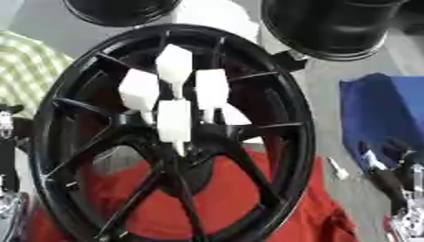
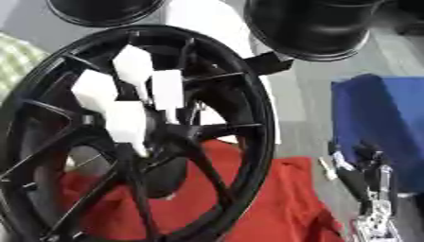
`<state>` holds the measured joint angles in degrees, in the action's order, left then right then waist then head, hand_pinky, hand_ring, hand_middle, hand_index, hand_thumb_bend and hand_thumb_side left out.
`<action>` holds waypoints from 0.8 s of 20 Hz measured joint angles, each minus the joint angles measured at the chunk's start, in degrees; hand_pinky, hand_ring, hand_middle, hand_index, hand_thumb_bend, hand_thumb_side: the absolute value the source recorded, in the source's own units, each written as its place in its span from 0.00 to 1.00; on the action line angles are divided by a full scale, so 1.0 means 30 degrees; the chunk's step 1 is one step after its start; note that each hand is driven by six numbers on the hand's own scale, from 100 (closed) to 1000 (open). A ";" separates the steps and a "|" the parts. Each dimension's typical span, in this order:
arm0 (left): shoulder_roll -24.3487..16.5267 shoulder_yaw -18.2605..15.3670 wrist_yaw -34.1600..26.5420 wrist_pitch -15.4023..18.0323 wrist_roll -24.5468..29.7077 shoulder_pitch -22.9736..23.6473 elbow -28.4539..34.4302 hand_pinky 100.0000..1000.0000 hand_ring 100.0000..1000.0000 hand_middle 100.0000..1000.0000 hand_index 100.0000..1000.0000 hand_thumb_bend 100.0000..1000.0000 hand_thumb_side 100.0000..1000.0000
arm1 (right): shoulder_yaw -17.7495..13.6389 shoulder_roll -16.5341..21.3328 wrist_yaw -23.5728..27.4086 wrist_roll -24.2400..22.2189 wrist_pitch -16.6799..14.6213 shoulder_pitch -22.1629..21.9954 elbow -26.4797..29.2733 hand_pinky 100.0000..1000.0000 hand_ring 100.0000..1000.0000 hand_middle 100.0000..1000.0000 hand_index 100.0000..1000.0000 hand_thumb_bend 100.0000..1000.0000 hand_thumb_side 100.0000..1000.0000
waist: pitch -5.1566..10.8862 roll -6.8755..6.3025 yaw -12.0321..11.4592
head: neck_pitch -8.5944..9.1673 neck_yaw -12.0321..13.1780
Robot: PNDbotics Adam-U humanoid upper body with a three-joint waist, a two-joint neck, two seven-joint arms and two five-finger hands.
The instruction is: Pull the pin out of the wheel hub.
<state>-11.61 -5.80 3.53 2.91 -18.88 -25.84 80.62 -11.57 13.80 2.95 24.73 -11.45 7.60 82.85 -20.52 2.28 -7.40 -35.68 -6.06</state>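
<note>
Left eye view, white pins [image 1: 174, 120] in black wheel hub [image 1: 178, 156]

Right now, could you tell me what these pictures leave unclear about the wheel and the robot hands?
- Pins: their tips vanish into the hub in both views, so their seating is unclear.
- Wheel: its lower rim is cut by the bottom edge.
- Right robot hand: blurred, fingers unreadable.
- Left robot hand: mostly cut by the left eye view's edge.

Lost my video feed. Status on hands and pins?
Right robot hand low right, idle, off wheel. Left robot hand mostly out of view at left. Four white pins in hub. Nothing blocking.
</note>
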 measured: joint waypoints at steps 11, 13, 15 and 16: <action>0.0000 0.0001 -0.0007 0.0048 0.0014 -0.0182 0.0259 0.63 0.47 0.43 0.71 0.00 0.84 | -0.0013 -0.0003 0.0251 0.0019 -0.0213 0.0098 0.0005 0.61 0.77 0.60 0.75 0.60 0.16 | -0.0147 0.0000 0.0113 | -0.0181 0.0510; -0.0026 0.0013 -0.0007 0.0114 0.0070 -0.0351 0.0750 0.63 0.48 0.43 0.72 0.00 0.81 | -0.0078 -0.0038 0.0385 0.0056 -0.0249 0.0144 0.0042 0.61 0.77 0.60 0.75 0.60 0.16 | -0.0249 0.0001 0.0166 | -0.0219 0.0625; -0.0275 0.0123 0.0005 0.0210 0.0300 -0.0569 0.1501 0.63 0.48 0.43 0.72 0.00 0.73 | -0.0209 -0.0179 0.0566 0.0098 -0.0290 0.0144 0.0123 0.61 0.77 0.60 0.75 0.56 0.18 | -0.0366 -0.0001 0.0200 | -0.0338 0.0727; -0.0494 0.0178 0.0012 0.0233 0.0496 -0.0802 0.1960 0.63 0.48 0.43 0.72 0.00 0.70 | -0.0274 -0.0222 0.0702 0.0114 -0.0308 0.0144 0.0150 0.61 0.77 0.60 0.75 0.56 0.19 | -0.0445 -0.0006 0.0201 | -0.0341 0.0777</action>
<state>-13.09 -5.26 3.57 3.61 -17.39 -28.24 86.50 -12.39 13.13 5.06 25.07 -12.38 8.04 83.29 -21.86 2.26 -6.80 -36.71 -3.73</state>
